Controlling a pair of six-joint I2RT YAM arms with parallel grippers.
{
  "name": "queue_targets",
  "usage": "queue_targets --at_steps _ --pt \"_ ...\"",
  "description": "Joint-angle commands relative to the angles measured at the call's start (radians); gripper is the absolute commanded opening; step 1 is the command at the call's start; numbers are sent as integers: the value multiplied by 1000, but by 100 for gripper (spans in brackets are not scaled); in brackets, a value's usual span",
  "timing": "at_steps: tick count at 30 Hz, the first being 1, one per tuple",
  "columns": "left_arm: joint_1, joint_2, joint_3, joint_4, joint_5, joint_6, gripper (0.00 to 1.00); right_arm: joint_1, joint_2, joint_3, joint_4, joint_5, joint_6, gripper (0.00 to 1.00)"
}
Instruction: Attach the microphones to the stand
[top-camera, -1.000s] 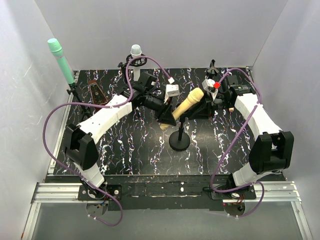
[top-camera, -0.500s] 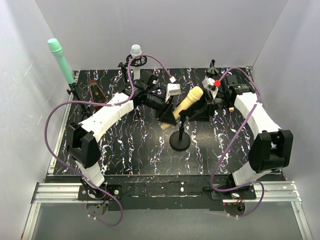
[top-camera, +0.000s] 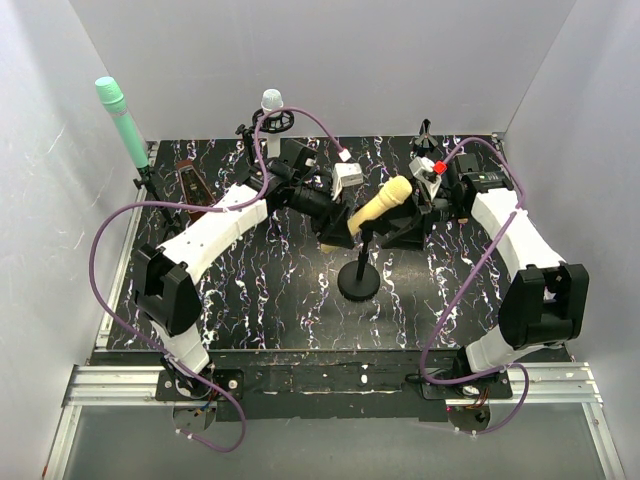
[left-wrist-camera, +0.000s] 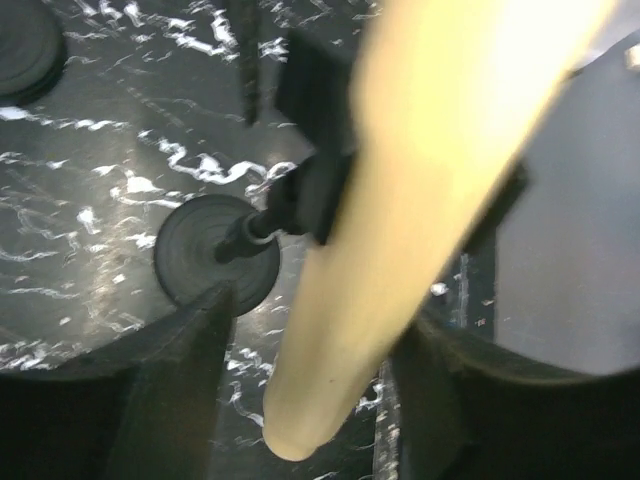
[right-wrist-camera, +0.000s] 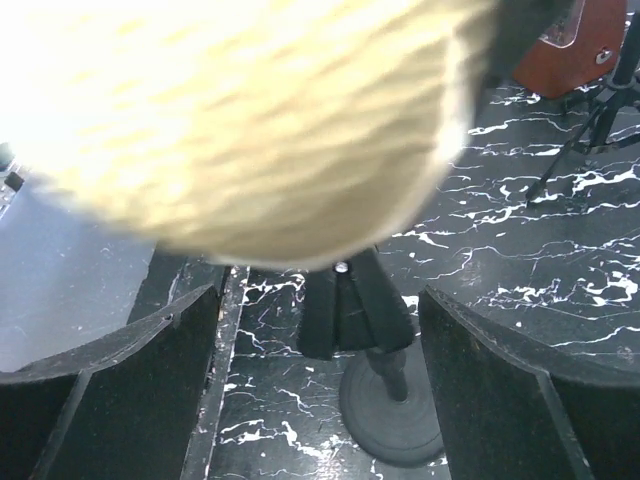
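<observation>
Your left arm (top-camera: 215, 232) and right arm (top-camera: 510, 230) wore white shells between black joint blocks, each trailed by a looping purple cable (top-camera: 92, 262). In the lower corners of the wrist views, your left gripper (left-wrist-camera: 318, 310) and right gripper (right-wrist-camera: 320, 300) showed broad matte-black fingers (right-wrist-camera: 140, 380).

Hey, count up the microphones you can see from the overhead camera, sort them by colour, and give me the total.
mint green microphone: 1
white microphone: 1
yellow microphone: 1
Total: 3
</observation>
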Motion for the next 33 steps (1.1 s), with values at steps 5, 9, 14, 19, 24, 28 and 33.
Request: queue_targets --at_steps 5,9,14,19,24,28,33 --pt "25 -79 -31 90 -130 -92 88 -12 -59 -35 19 -45 55 87" --pt "29 -119 -54 116 -129 -100 95 -12 -78 -69 97 -32 112 87" --pt "31 -165 -83 136 -124 -98 98 -12 -87 -84 116 -26 126 87" --pt "34 -294 -203 240 -75 -26 98 -26 -96 -91 131 -30 141 88" --pt "36 -481 -450 510 -29 124 98 -41 -115 -109 147 -33 140 89" --pt "40 -479 -453 597 -15 139 98 -44 -116 -118 150 -42 135 89" --pt "40 -368 -397 671 44 95 98 -44 -118 -120 148 -44 130 89"
